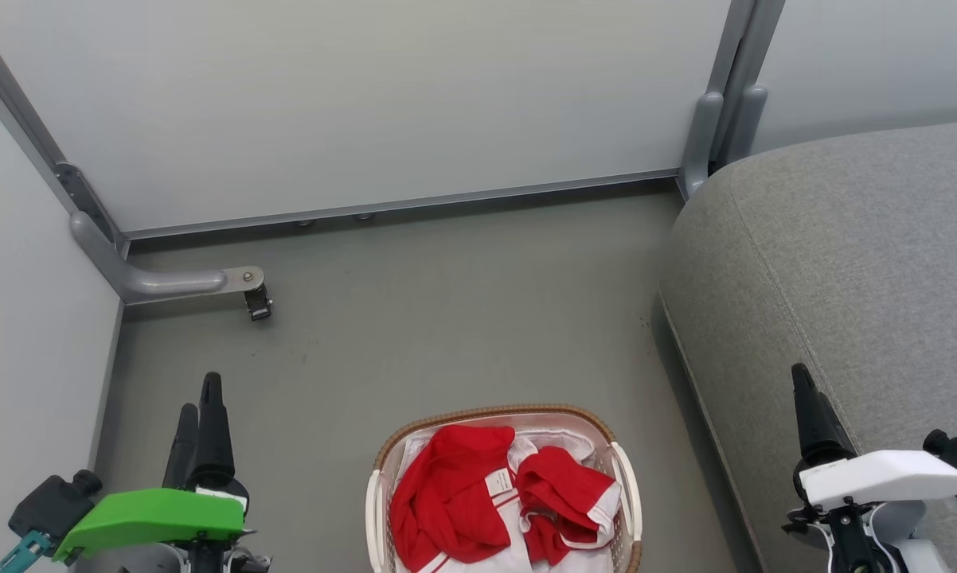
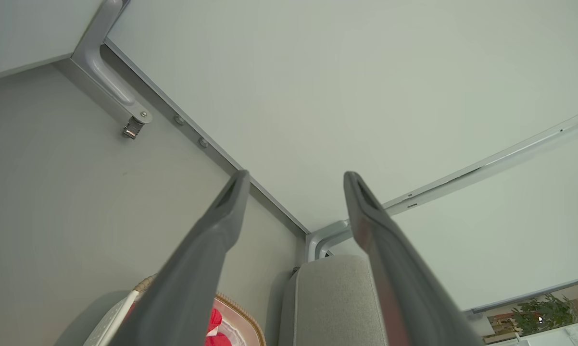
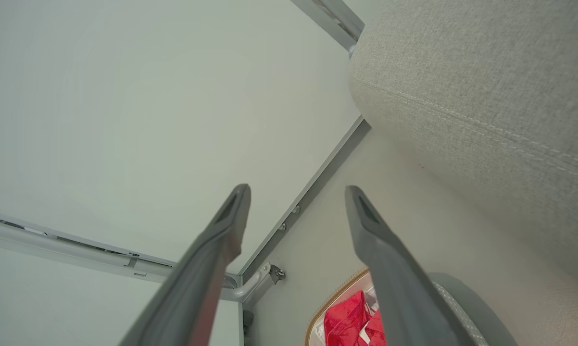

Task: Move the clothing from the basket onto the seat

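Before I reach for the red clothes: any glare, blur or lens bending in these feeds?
Head view: even soft light, no glare; red clothes in the basket sharp; soft shadow on the floor along the sofa. Left wrist view: wide lens bows the wall rail; left pincer looks soft near the lens. Right wrist view: sofa seam crisp; right pincer blurs low down.

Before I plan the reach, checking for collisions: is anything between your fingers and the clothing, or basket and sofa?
Nothing visible. The red, white-trimmed garments lie uncovered in the oval white perforated basket, between the open left fingers and right fingers; bare floor separates it from the large grey woven sofa.
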### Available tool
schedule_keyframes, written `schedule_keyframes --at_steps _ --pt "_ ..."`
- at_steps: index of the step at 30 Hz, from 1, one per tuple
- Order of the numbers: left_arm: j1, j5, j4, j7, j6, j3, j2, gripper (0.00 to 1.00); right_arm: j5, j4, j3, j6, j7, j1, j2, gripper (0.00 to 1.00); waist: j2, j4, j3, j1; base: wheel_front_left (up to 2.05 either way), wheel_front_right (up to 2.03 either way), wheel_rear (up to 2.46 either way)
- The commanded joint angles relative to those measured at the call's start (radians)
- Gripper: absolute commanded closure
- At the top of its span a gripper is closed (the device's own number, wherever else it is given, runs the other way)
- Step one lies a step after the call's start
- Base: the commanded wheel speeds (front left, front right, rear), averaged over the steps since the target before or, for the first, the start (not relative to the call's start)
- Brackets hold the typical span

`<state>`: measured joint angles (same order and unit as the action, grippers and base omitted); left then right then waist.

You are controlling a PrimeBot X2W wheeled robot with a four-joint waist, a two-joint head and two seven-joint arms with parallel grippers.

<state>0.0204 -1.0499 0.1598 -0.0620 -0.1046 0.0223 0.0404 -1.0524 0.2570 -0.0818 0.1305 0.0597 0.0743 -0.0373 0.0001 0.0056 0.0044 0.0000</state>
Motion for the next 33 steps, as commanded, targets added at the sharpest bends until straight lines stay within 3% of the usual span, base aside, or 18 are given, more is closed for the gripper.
schedule_keyframes --at_steps 1,21,33 --pt "-0.001 0.052 -0.023 -0.009 0.007 -0.010 0.007 0.00 0.062 -0.023 0.010 0.000 0.011 0.014 -0.007 0.00 -0.0001 0.000 0.000 0.0000 0.00 0.00 0.00" --pt "-0.032 0.423 -0.023 -0.070 0.038 -0.087 0.009 0.00 0.494 -0.046 0.111 0.000 0.073 -0.006 -0.009 0.00 -0.0001 0.004 0.000 0.0000 0.00 0.00 0.00" --pt "-0.048 0.566 -0.001 -0.102 0.054 -0.102 0.010 0.00 0.630 -0.020 0.121 0.000 0.104 -0.013 -0.011 0.00 -0.0001 0.008 -0.002 0.0000 0.00 0.00 0.00"
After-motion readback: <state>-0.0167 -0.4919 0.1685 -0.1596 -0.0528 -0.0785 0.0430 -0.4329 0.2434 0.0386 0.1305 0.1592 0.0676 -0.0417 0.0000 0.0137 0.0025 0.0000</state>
